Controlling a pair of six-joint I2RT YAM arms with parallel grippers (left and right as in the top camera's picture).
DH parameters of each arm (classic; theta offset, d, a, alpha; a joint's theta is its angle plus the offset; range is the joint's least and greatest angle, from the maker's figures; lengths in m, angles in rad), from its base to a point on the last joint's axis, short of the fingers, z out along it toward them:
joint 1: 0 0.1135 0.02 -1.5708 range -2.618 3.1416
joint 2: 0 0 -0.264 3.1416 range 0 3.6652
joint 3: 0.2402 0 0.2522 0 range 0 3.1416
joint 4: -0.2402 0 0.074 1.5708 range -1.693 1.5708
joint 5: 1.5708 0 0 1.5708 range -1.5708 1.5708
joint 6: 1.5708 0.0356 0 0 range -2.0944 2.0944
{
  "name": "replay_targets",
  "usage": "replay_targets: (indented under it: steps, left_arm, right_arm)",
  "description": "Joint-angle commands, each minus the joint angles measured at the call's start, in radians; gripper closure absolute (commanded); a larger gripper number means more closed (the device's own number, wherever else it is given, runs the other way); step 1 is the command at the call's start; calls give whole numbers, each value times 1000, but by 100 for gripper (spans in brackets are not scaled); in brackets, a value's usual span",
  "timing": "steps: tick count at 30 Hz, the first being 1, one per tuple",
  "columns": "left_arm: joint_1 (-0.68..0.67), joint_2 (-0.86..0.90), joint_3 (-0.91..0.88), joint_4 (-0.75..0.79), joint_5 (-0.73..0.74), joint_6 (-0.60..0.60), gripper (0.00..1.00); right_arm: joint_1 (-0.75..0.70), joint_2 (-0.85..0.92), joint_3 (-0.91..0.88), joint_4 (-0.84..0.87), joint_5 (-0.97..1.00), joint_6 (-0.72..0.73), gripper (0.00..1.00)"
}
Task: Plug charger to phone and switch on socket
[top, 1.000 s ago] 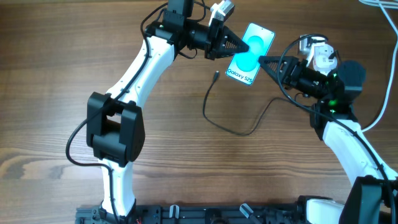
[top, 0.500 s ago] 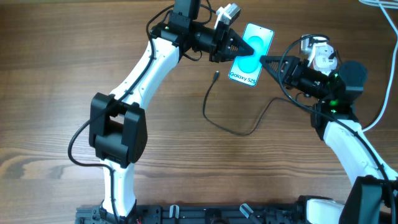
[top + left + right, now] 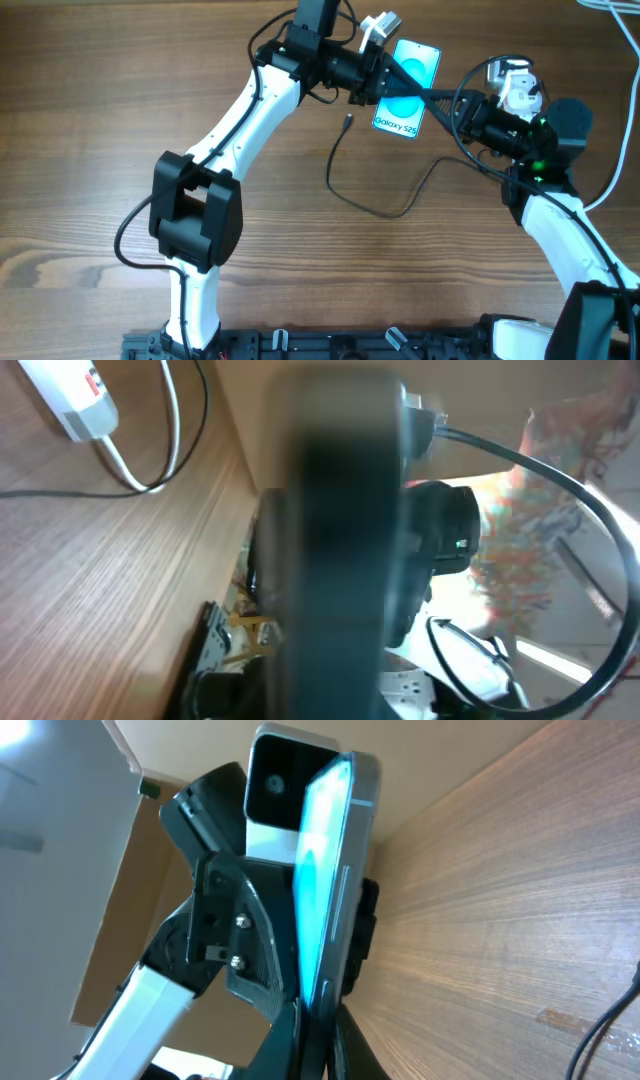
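Note:
The phone (image 3: pixel 410 70), teal screen with "Galaxy S25" text at its near end, sits between both grippers at the back of the table. My right gripper (image 3: pixel 428 97) is shut on its right edge; the right wrist view shows the phone (image 3: pixel 330 870) edge-on between my fingers (image 3: pixel 322 1020). My left gripper (image 3: pixel 392 78) reaches in from the left, its fingers straddling the phone. The charger's small black plug (image 3: pixel 346 122) lies free on the wood just left of the phone, its thin cable (image 3: pixel 385 212) looping toward the right arm. The socket (image 3: pixel 75 390) shows in the left wrist view and, partly hidden, in the overhead view.
The socket's thick white lead (image 3: pixel 130 470) and a thin black cable (image 3: pixel 195 420) run beside it. The same white lead runs along the table's right edge. The left arm (image 3: pixel 230 130) spans the table's left half.
My left gripper has slid to the right, further over the phone. The phone has shifted slightly right. The right gripper and the charger plug have hardly moved.

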Motion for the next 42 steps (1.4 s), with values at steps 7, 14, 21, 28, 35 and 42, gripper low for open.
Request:
replay_targets:
  steps: [7,14,21,28,35,42]
  left_arm:
    - [-32,-16,14,-10,-8,-26,96]
    - [67,-16,14,-10,-9,-26,96]
    - [349,-16,14,-16,-103,-89,96]
    - [609,-18,14,-203,-553,-233,96]
    - [608,-22,14,-357,-849,-206,96]
    - [600,-22,14,-444,-835,-206,96]
  right_arm:
    - [24,-2,8,21,18,-33,72]
    - [24,-1,7,-7,27,-72,33]
    - [24,1,7,-423,311,-192,0]
    - [108,2,33,-632,347,-465,20]
    - [300,31,407,-1216,763,-658,25]
    - [439,411,948,-1628,906,-739,49]
